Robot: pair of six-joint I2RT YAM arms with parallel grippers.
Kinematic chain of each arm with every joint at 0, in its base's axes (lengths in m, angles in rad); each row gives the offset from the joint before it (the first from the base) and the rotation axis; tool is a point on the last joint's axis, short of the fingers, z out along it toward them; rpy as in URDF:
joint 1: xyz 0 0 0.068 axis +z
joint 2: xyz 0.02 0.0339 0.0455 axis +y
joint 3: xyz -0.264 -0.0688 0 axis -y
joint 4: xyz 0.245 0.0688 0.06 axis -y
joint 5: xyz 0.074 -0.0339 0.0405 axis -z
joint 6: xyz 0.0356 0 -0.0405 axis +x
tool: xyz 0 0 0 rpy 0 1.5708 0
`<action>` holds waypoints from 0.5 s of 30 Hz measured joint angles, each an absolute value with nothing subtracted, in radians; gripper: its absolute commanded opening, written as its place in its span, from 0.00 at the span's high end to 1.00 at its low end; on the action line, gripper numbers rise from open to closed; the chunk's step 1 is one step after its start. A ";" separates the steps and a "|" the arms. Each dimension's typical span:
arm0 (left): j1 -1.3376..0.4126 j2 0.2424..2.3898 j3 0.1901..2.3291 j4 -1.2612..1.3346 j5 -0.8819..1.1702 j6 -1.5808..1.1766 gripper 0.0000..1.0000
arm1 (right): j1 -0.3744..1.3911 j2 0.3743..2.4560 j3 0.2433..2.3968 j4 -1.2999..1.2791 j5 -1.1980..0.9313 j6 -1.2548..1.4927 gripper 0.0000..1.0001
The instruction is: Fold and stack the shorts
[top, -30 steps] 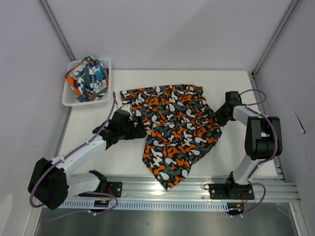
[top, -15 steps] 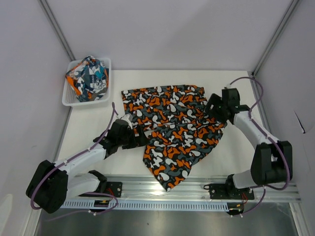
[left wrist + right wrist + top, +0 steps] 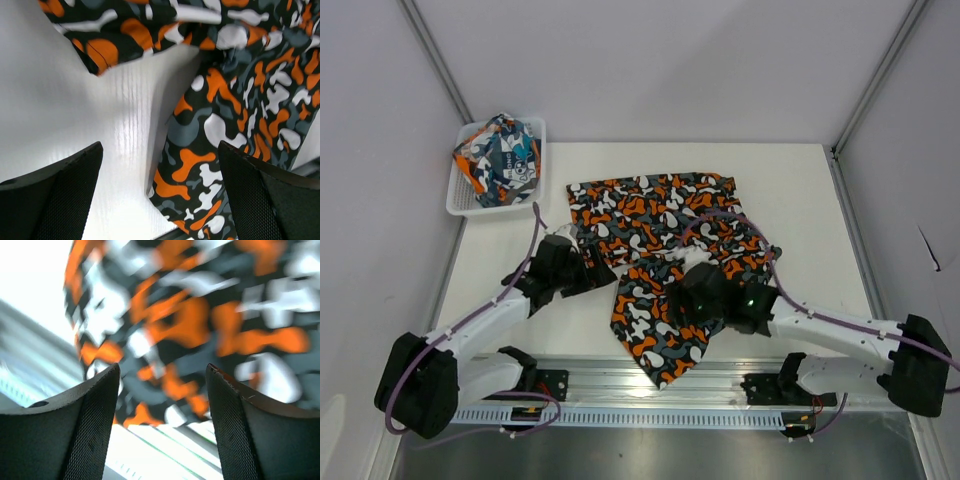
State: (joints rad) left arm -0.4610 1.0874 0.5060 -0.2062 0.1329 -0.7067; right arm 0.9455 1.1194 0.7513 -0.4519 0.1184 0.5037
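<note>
You have a blurred right wrist view: smeared orange, white and dark patches of the camouflage shorts [image 3: 200,315] show beyond the fingers. From above, the right hand [image 3: 695,297] and its wrist cover the middle of the near leg, so the cloth beneath is hidden. The right hand merges with the print's dark patches there, and its fingertips are hard to separate. The second shorts [image 3: 500,160], teal-blue, orange and white, sit bundled in the white basket [image 3: 492,209] at the far left corner; only the top of the bundle shows.

The camouflage shorts [image 3: 665,250] lie spread on the white worktop [image 3: 800,190], unfolded, one leg running toward the near edge. The left wrist view shows a gap of bare worktop between two parts of the cloth.

Left hand [image 3: 159,165]: fingers wide apart, holding nothing. Right hand [image 3: 163,375]: fingers apart above the fabric, apparently clear of it, gripping nothing.
</note>
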 measured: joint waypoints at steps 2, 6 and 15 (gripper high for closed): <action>-0.427 1.077 0.528 -0.228 0.132 -0.706 0.02 | 1.100 1.154 0.757 -0.451 0.178 0.511 0.29; -0.377 1.033 0.545 -0.258 0.134 -0.705 0.01 | 1.323 1.306 0.812 -0.464 0.296 0.523 0.28; -0.332 0.998 0.554 -0.328 0.136 -0.681 0.01 | 1.605 1.674 1.044 -0.566 0.471 0.554 0.29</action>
